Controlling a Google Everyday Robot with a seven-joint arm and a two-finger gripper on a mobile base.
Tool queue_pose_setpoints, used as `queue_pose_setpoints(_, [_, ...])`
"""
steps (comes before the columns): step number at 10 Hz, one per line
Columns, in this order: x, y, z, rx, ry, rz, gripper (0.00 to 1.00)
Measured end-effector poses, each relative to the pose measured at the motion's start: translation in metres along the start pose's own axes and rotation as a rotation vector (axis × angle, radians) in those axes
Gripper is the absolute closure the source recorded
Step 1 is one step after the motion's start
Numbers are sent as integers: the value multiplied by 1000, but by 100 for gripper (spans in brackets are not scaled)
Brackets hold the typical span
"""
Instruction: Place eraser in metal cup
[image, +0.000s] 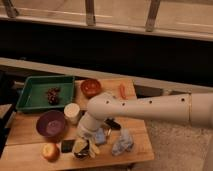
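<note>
The worktop (30, 131) is pale wood. At its far left corner sits a green tray (31, 91) holding a dark reddish clump. Right of the tray stands an orange-brown bowl (91, 87), and further right an orange carrot-like piece (122, 91). In front of the tray are a purple bowl (50, 124) and a white cup (72, 112). The arm (150, 107) is off-white with small dark dots; its end effector (86, 134) is pale grey, low beside the white cup. Near it lie the dark eraser (67, 145), a yellow-orange fruit (50, 150) and a bluish-grey cloth (122, 143).
</note>
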Motion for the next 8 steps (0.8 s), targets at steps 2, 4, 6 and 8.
queue_pose_setpoints(2, [3,2,7,-16,22,18,74])
queue_pose_setpoints(4, [6,2,14,-30,46,25,57])
queue_pose_setpoints(6, [9,1,22,-41,75,34,37])
queue_pose_setpoints(8, [15,-1,27,-43,95,50,31])
